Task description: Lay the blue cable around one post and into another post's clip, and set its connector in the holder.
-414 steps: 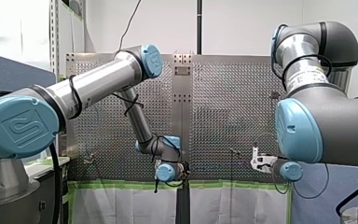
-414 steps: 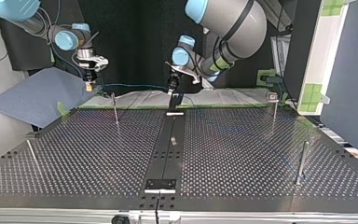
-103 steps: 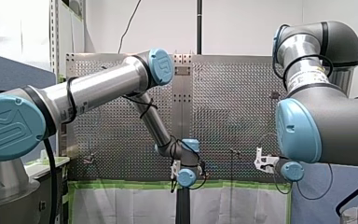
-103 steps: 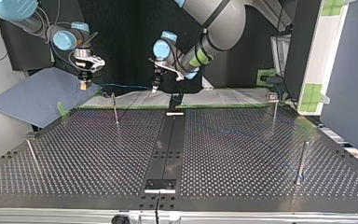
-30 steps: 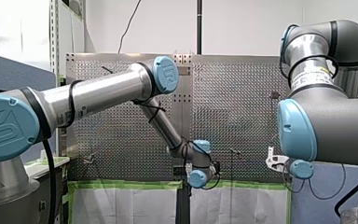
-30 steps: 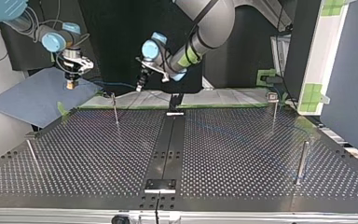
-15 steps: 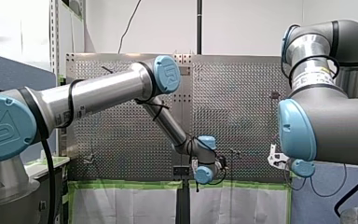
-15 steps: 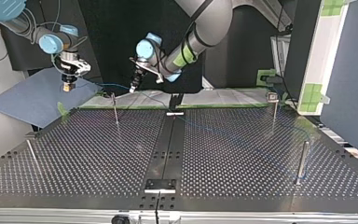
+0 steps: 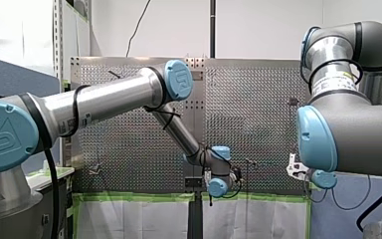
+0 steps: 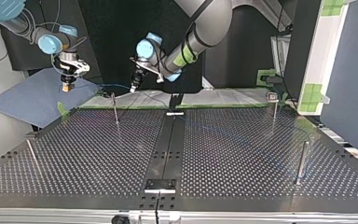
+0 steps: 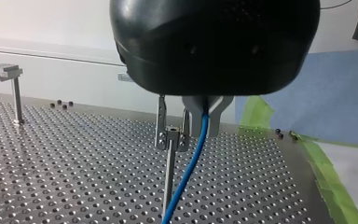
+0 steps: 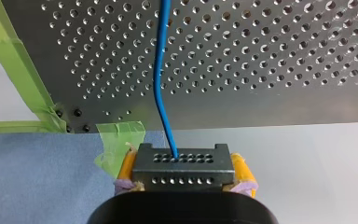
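Front view: my left end effector (image 9: 233, 177) sits low at centre and my right end effector (image 9: 294, 169) at lower right; their grip cannot be told here.

Top view: the blue cable (image 10: 116, 86) runs between them at upper left, just above a thin post (image 10: 115, 109); the step appears to be setting the cable in that post's clip, so bring the line down into it and keep gentle tension.

Left wrist view: metal fingers (image 11: 161, 122) pinch the cable; the post stands just beside it.

Right wrist view: yellow pads (image 12: 240, 167) clamp the black connector (image 12: 184, 165); the cable leads ahead over the worktop (image 12: 270, 56).
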Controlling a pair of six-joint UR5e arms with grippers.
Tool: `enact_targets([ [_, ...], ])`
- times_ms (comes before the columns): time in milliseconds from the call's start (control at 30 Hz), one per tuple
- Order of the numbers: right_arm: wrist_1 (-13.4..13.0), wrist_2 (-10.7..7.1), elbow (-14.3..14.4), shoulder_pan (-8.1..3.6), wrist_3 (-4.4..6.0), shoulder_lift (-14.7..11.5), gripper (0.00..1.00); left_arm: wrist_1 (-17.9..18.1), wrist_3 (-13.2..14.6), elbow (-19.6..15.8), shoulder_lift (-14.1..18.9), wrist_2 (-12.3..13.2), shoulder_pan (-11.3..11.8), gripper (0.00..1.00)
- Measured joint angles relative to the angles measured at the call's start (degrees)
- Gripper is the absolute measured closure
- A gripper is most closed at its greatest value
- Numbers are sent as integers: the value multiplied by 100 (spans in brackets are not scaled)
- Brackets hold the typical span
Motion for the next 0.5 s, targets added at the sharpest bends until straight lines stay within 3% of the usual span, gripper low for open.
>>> enact_targets([
  [500, -16, -8, -1, -2, 1, 1, 100, -84, -89, 144, -98, 0, 75, 100],
])
